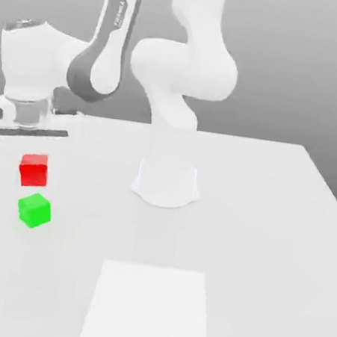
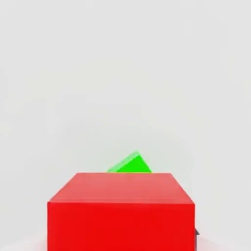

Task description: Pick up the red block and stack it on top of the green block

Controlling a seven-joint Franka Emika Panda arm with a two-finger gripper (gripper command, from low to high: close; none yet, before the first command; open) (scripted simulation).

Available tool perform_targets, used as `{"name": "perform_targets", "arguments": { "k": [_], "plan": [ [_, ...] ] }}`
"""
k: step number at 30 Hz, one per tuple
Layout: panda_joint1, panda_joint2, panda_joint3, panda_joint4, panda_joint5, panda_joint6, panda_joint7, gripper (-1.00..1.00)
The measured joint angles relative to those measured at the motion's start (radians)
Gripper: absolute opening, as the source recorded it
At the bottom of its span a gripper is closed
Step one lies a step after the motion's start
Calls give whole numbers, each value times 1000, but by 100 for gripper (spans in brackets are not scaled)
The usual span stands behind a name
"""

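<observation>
Hand view is looking down past the claw at the red block [image 2: 121, 211], which is sitting right under the lens and looming large, with the green block [image 2: 130, 164] peeking out just beyond its far edge, further down. The claw [image 1: 32, 154] is pressed nearly together on the red block, pinching it between the fingers. In the exterior view the red block [image 1: 34, 170] is hanging just under the hand, lifted clear of the counter [image 1: 267, 238], and the green block [image 1: 34, 210] is resting on the counter just below and slightly off to one side of it.

By my reading, the carrying step is underway: the pick-up is done and the stacking is not. The next move is calling for lining the red block squarely over the green one, then lowering gently until the faces meet before letting go; a skewed approach risks nudging the green block aside.

Beyond the blocks, the counter is stretching pale and smooth, with a lighter square patch [image 1: 148, 312] and the arm's round base [image 1: 166, 186] standing on it. Behind, a plain grey backdrop is fading away.
</observation>
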Motion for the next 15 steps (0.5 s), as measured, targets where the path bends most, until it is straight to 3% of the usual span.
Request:
{"name": "perform_targets", "arguments": {
  "k": [15],
  "plan": [
    [130,173,-48,2,288,134,-198,-100]
  ]
}}
